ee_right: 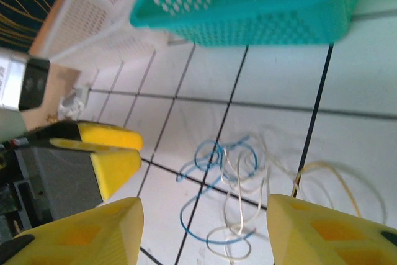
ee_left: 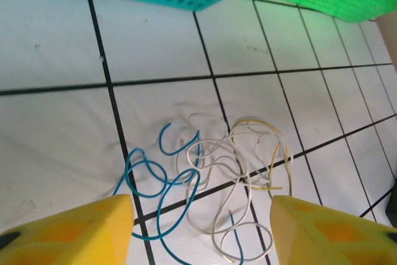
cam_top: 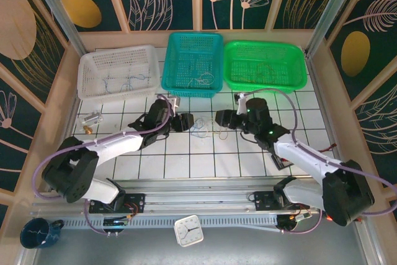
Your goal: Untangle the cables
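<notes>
The tiled table (cam_top: 186, 156) carries three baskets along its far side: the teal basket (cam_top: 192, 63) in the middle, a white basket (cam_top: 118, 72) to its left and a green basket (cam_top: 265, 66) to its right. Both arms reach in toward the patch of tiles just in front of the teal basket's near rim.

The left gripper (cam_top: 185, 122) sits in front of that rim toward its left corner. The right gripper (cam_top: 222, 118) faces it from the right corner. Each has its yellow pads spread wide with nothing between them, as the wrist views show for the left gripper (ee_left: 201, 221) and the right gripper (ee_right: 205, 228).

The cables (cam_top: 201, 130) lie flat on the tiles between the two grippers, near the teal basket's front wall but not touching it. They are a loose knot, so the sorting looks unfinished. A few thin strands already rest inside the teal and white baskets, which suggests part of the job is done. This clump has yet to be gripped and pulled apart.

The clump's long axis runs roughly parallel to the teal basket's near rim. The blue strand (ee_left: 162, 181) curls at the end toward the white basket, and the white strands (ee_left: 214, 215) loop through the middle. The yellowish strand (ee_left: 273, 153) arcs out at the end toward the green basket.
</notes>
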You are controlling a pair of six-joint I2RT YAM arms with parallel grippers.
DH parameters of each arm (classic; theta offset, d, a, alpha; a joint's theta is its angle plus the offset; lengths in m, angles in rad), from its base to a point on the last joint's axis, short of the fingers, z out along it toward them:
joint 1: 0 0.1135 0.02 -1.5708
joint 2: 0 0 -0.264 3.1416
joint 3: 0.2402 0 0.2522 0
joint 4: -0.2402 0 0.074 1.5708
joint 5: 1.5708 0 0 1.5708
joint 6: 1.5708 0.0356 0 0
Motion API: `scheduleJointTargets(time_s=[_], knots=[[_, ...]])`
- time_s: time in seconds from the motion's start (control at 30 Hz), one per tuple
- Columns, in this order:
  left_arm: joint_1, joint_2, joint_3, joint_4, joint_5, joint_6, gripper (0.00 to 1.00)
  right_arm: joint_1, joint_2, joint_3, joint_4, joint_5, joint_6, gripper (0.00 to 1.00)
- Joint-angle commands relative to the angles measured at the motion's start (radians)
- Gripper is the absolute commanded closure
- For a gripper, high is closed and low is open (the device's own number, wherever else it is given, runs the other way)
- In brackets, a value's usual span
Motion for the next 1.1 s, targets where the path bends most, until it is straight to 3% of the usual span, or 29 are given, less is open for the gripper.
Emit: scheduleJointTargets(time_s=[0.0,0.2,0.73,1.0,1.07], knots=[[-0.016,0.032,0.005,-0.019,0.039,0.073,0.46,0.026,0.043,-0.031,0.107,0.011,0.042,0.45],[-0.042,0.113,0.061,-0.032,0.034,0.119,0.57,0.047,0.145,-0.037,0.201,0.014,0.087,0.47],[-0.065,0.207,0.110,-0.060,-0.051,0.179,0.72,0.062,0.342,-0.051,0.458,-0.045,0.250,0.56],[-0.065,0.188,0.116,-0.074,-0.067,0.183,0.98,0.061,0.414,-0.081,0.554,-0.052,0.296,0.58],[-0.064,0.165,0.119,-0.089,-0.072,0.185,1.00,0.062,0.430,-0.088,0.569,-0.049,0.298,0.59]])
